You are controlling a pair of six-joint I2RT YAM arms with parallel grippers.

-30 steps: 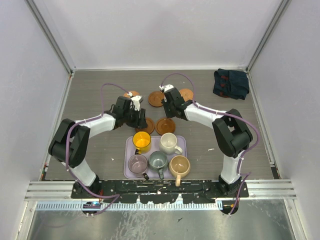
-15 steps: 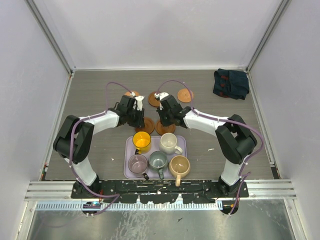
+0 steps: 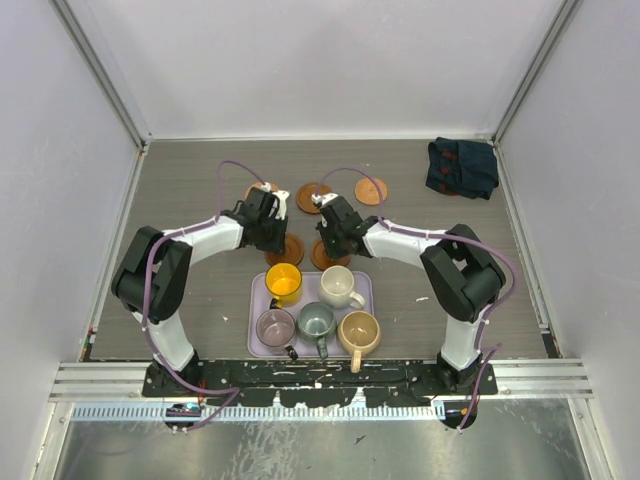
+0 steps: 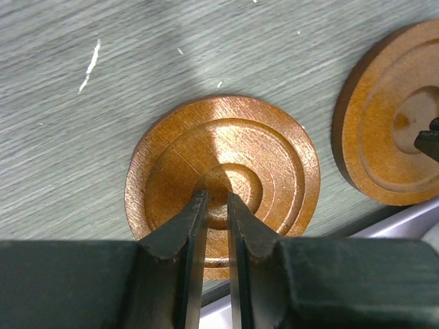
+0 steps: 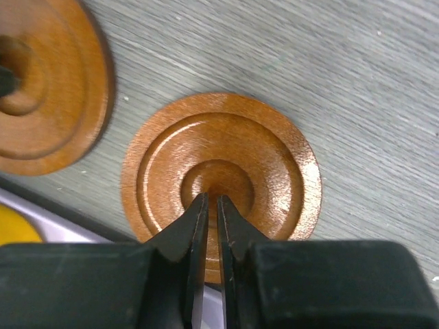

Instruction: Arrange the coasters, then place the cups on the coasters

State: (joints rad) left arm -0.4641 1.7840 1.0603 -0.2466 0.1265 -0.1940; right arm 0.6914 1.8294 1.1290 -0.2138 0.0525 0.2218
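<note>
Both pairs of jaws stand nearly closed, holding nothing. Their tips appear to be planted in the centre dimple of the left coaster [image 4: 274,157] and the right coaster [image 5: 226,144], which lie flat on the tabletop [image 4: 68,137] just beyond the lilac tray [image 3: 256,308]. Dragged this way, a tip could skid out (the dimple looks shallow), or a coaster could ride onto the tray's rim.
</note>
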